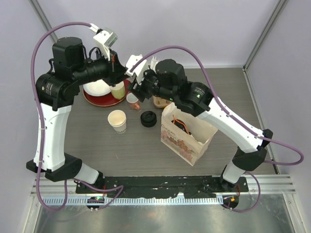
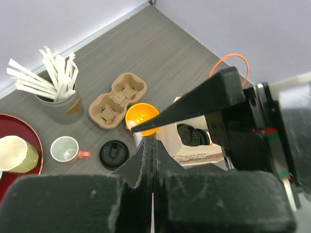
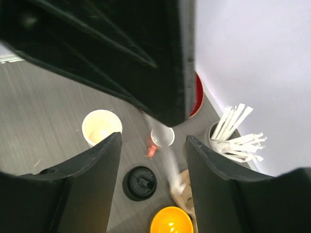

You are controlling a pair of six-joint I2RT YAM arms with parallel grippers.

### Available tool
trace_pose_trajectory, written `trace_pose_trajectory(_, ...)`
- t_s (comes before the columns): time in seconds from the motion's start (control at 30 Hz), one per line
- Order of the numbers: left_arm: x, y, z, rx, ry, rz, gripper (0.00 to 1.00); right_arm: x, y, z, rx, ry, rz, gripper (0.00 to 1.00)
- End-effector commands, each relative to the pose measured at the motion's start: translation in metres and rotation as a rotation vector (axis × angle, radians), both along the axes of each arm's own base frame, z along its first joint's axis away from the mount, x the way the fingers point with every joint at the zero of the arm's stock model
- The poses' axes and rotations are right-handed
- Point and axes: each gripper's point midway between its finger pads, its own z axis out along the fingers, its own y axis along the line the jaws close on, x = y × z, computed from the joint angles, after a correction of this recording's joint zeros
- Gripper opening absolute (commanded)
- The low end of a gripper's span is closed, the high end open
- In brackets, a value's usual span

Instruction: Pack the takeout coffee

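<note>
One cream paper cup (image 1: 117,120) stands open, without a lid, on the grey table; it also shows in the right wrist view (image 3: 101,127). A black lid (image 1: 148,118) lies loose beside it and shows in both wrist views (image 2: 114,154) (image 3: 140,183). No second paper cup shows as such; something dark and round (image 2: 193,135) sits inside the paper bag (image 1: 187,133). My left gripper (image 1: 125,73) (image 2: 154,141) is shut on a thin white paper stick (image 3: 167,155) that hangs down. My right gripper (image 1: 137,90) (image 3: 153,138) is open and empty, high over the table.
A red tray (image 1: 104,101) holds a white bowl and a green mug (image 1: 117,90). Near it are a small pink-handled cup (image 1: 132,100), a cardboard cup carrier (image 2: 118,100), an orange bowl (image 2: 141,116) and a pot of white sticks (image 2: 56,97). Both arms crowd the table's back middle.
</note>
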Motion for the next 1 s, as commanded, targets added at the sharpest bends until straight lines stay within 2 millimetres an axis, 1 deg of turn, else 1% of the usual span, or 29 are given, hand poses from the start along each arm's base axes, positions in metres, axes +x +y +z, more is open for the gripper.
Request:
trace_pose_trajectory(0.0,-0.02,-0.001,0.006,-0.023,0.003,-0.044,0.0,0.008,-0.013,0.047,0.093,-0.101,-0.062,0.6)
trace_pose_trajectory(0.13,-0.021,0.002,0.005,-0.011,-0.006,-0.039,0.0,0.012,-0.016,0.046,0.076,-0.117,-0.084,0.6)
trace_pose_trajectory(0.17,-0.02,0.003,0.005,-0.007,-0.009,-0.031,0.0,0.011,-0.02,0.049,0.078,-0.123,-0.09,0.6)
trace_pose_trajectory(0.23,-0.02,0.003,0.005,-0.007,-0.011,-0.028,0.0,0.01,-0.024,0.05,0.071,-0.133,-0.094,0.61)
trace_pose_trajectory(0.27,-0.021,0.001,0.006,-0.014,-0.006,-0.043,0.0,0.008,-0.024,0.052,0.074,-0.137,-0.085,0.59)
trace_pose_trajectory(0.3,-0.024,-0.001,0.007,-0.025,-0.002,-0.059,0.0,0.006,-0.021,0.051,0.074,-0.134,-0.062,0.53)
trace_pose_trajectory(0.33,-0.029,-0.006,0.01,-0.045,0.009,-0.09,0.0,0.005,-0.018,0.05,0.073,-0.131,-0.048,0.5)
trace_pose_trajectory(0.43,-0.031,-0.01,0.014,-0.068,0.012,-0.113,0.0,0.003,-0.01,0.043,0.059,-0.121,-0.015,0.49)
trace_pose_trajectory(0.47,-0.031,-0.01,0.016,-0.072,0.012,-0.113,0.0,0.004,-0.008,0.041,0.054,-0.12,-0.015,0.46)
trace_pose_trajectory(0.5,-0.031,-0.01,0.015,-0.072,0.013,-0.113,0.0,0.006,-0.007,0.039,0.05,-0.118,-0.016,0.36)
trace_pose_trajectory(0.57,-0.03,-0.009,0.013,-0.064,0.015,-0.107,0.0,0.007,-0.005,0.038,0.05,-0.115,-0.02,0.23)
trace_pose_trajectory(0.6,-0.03,-0.009,0.011,-0.06,0.016,-0.105,0.0,0.006,-0.006,0.038,0.054,-0.112,-0.022,0.1)
trace_pose_trajectory(0.67,-0.027,-0.008,0.009,-0.051,0.017,-0.091,0.0,0.007,-0.011,0.042,0.068,-0.108,-0.044,0.01)
trace_pose_trajectory(0.7,-0.026,-0.007,0.009,-0.049,0.013,-0.084,0.01,0.005,-0.014,0.046,0.087,-0.096,-0.053,0.01)
trace_pose_trajectory(0.73,-0.023,-0.006,0.008,-0.045,0.011,-0.071,0.18,0.005,-0.017,0.046,0.091,-0.091,-0.063,0.01)
trace_pose_trajectory(0.77,-0.021,-0.005,0.01,-0.046,-0.003,-0.061,0.3,0.003,-0.021,0.049,0.105,-0.083,-0.074,0.01)
trace_pose_trajectory(0.8,-0.016,-0.003,0.009,-0.038,-0.008,-0.039,0.38,0.002,-0.022,0.048,0.118,-0.065,-0.082,0.01)
trace_pose_trajectory(0.83,-0.014,-0.003,0.01,-0.037,-0.013,-0.033,0.52,0.0,-0.029,0.055,0.141,-0.06,-0.092,0.01)
trace_pose_trajectory(0.9,-0.01,-0.001,0.011,-0.035,-0.024,-0.013,0.68,-0.001,-0.037,0.059,0.164,-0.046,-0.125,0.01)
trace_pose_trajectory(0.93,-0.007,0.0,0.011,-0.034,-0.023,-0.001,0.82,-0.005,-0.046,0.067,0.2,-0.035,-0.143,0.01)
trace_pose_trajectory(0.97,-0.006,0.001,0.013,-0.034,-0.03,0.012,0.89,-0.006,-0.052,0.07,0.213,-0.03,-0.161,0.01)
